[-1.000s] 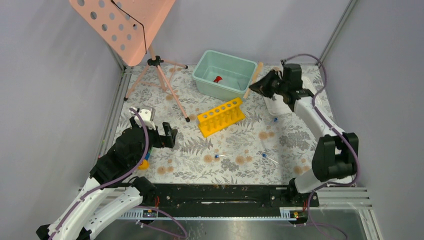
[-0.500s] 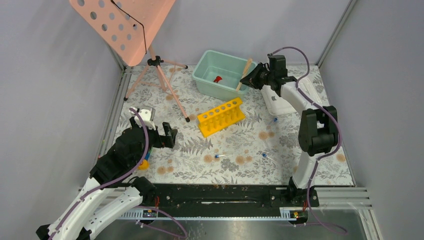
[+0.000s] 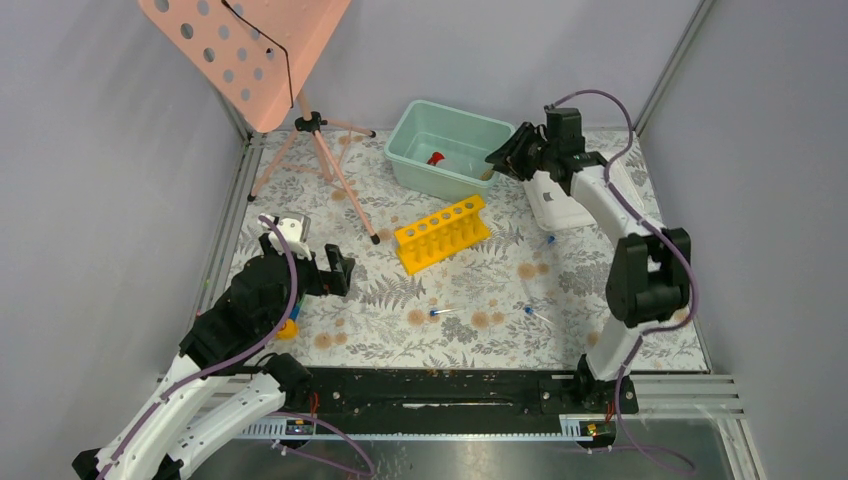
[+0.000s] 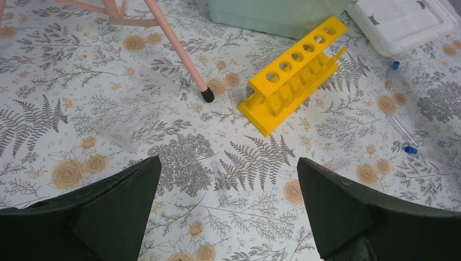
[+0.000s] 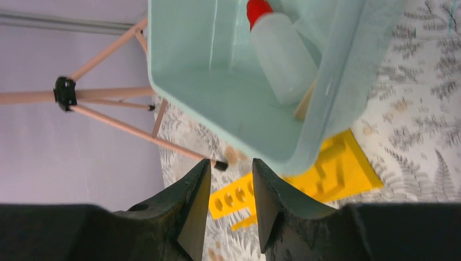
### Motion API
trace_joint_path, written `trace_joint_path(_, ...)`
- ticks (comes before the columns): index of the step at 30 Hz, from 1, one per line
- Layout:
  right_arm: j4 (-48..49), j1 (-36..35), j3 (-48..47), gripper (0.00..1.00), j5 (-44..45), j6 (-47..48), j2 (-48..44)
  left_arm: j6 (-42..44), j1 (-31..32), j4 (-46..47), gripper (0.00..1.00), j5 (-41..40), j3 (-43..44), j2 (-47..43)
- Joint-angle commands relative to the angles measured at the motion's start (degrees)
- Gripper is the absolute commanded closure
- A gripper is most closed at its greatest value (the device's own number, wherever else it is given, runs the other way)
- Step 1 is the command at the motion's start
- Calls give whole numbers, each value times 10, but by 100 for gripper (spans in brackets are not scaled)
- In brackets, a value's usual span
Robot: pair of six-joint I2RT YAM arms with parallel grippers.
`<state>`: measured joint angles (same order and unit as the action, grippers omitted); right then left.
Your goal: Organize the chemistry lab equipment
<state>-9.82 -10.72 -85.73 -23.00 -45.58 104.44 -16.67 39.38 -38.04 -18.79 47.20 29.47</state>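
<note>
The white bottle with a red cap (image 3: 436, 158) lies inside the teal bin (image 3: 415, 125); it also shows in the right wrist view (image 5: 282, 54). A wooden stick (image 5: 304, 103) rests in the bin beside it. My right gripper (image 3: 497, 160) hovers at the bin's right rim, jaws slightly apart and empty (image 5: 231, 163). The yellow rack (image 3: 442, 233) lies mid-table with its holes empty (image 4: 296, 73). Blue-capped tubes (image 3: 440, 312) (image 3: 535, 316) (image 3: 550, 240) lie loose on the mat. My left gripper (image 3: 340, 270) is wide open and empty (image 4: 228, 163) above two clear tubes (image 4: 220, 182).
A white plastic case (image 3: 560, 205) sits right of the bin, under my right arm. The pink perforated stand (image 3: 250, 50) on a tripod stands at the back left, one foot (image 4: 207, 95) near the rack. A yellow block (image 3: 288, 325) shows beside my left arm.
My right gripper lifted the wooden stick from the bin's right side, swung it over the bin and let it go; the stick now lies inside. The left arm has not moved.
</note>
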Motion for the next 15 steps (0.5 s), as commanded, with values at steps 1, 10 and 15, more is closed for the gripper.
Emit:
trace_joint_path(1, -11, -3, 71, 58, 7, 25, -119, 4, 1, 9, 1, -20, 5, 2)
trace_joint_path(10, -92, -17, 258, 62, 70, 53, -329, -7, 0, -3, 1, -53, 11, 8)
trace_joint_path(15, -168, -55, 324, 63, 124, 91, -419, -10, 1, -4, 1, -60, 10, 5)
